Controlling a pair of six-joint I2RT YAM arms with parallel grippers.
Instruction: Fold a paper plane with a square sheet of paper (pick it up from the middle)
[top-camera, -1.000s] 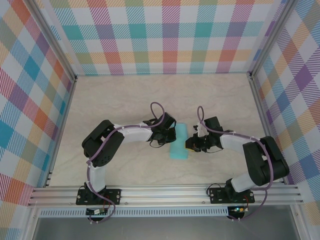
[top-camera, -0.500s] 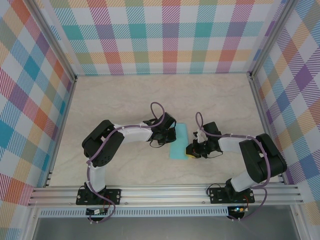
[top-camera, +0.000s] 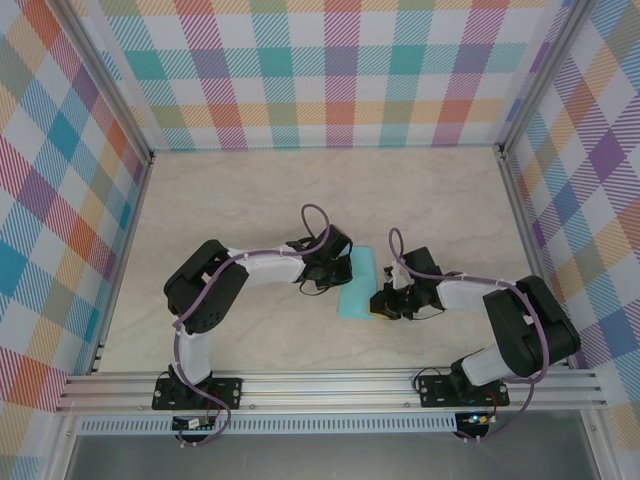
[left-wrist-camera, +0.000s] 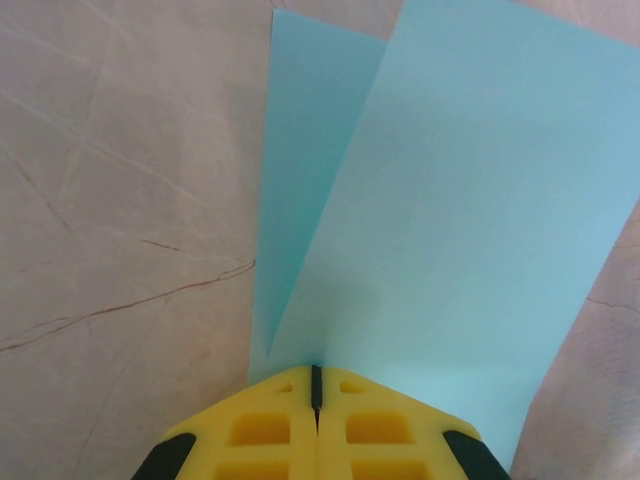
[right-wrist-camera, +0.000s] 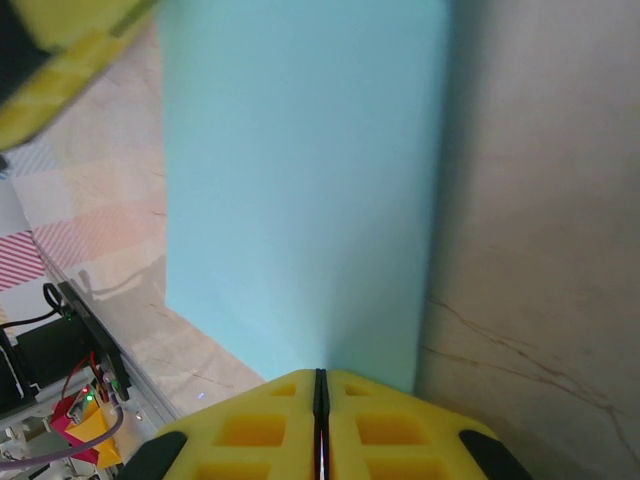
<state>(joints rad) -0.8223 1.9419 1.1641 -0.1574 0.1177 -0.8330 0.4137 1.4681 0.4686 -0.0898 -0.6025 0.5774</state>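
Fingers (left-wrist-camera: 262, 432) of the left gripper (left-wrist-camera: 316, 372), yellow moulded plastic with square pockets, were cut off by the bottom edge of its wrist view. They were pressed together along a thin dark seam, and we saw nothing clamped between them. Their tips covered the near edge of the square sheet of paper (left-wrist-camera: 470, 220), so we could not make out the contact. Beyond them the paper, smooth matte light turquoise, lay in two layers. The upper layer was skewed, baring a sliver of the lower at left, and the top of the frame cropped it.

The right gripper (right-wrist-camera: 320, 374) was nearly closed, its tips hiding the paper's nearest edge. A blurred yellow shape (right-wrist-camera: 60, 60) crossed the upper left corner.

From above, the paper was a narrow strip at frame centre between both grippers, on the beige marbled tabletop (top-camera: 250, 200), with checked walls (top-camera: 330, 70) behind.
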